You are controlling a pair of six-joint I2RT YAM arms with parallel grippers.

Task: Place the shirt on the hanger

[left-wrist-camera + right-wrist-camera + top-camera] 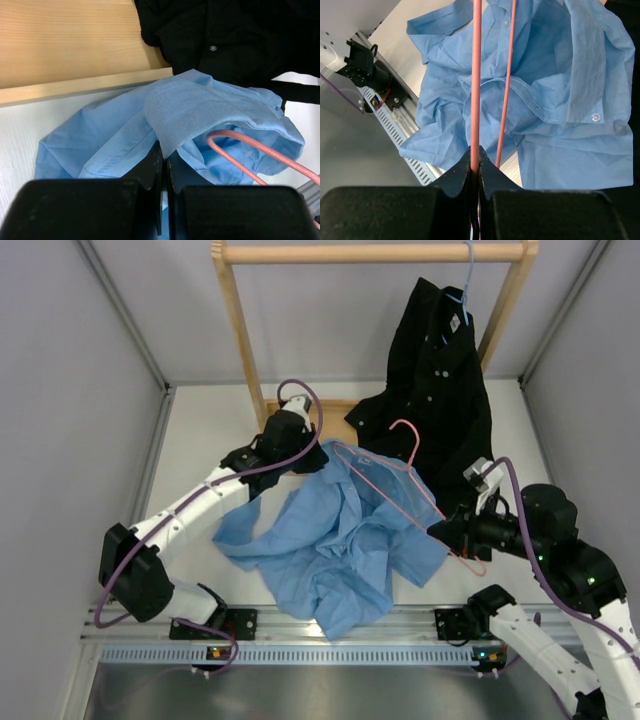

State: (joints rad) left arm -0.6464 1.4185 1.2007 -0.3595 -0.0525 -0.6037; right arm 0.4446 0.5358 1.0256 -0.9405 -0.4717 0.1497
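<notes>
The light blue shirt [335, 540] lies crumpled on the table between the arms. The pink wire hanger [400, 485] lies slanted over its right side, hook pointing to the back. My left gripper [312, 455] is shut on a fold of the shirt [200, 112] at its far edge; the hanger's end [235, 147] shows just right of that fold. My right gripper [447, 532] is shut on the hanger's lower rod [476, 90], held above the shirt [560, 100].
A black shirt [440, 380] hangs on a pale blue hanger [466, 285] from the wooden rack [235, 320] at the back; its tail drapes onto the rack's wooden base [65, 45]. A metal rail [300, 625] runs along the near edge.
</notes>
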